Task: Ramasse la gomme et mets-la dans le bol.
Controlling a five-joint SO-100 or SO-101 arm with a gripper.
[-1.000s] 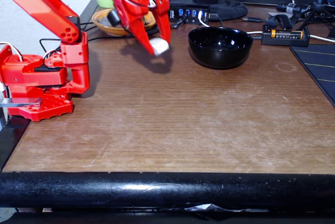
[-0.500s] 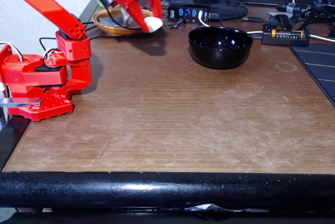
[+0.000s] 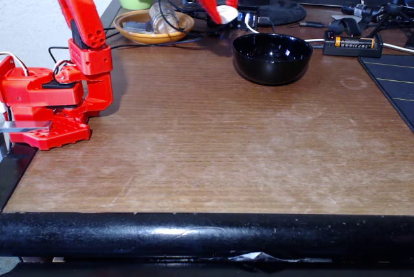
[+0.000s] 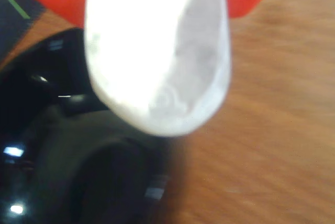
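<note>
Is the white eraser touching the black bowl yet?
Apart. The fixed view shows the eraser held in the gripper, up in the air, left of the bowl's rim.

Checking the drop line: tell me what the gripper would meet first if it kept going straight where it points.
Probably the black bowl: the gripper, shut on the eraser, points down near its left rim; depth is unclear.

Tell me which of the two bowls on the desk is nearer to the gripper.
The black bowl. The gripper, shut on the white eraser, hangs just left of its rim; the tan bowl sits farther left.
</note>
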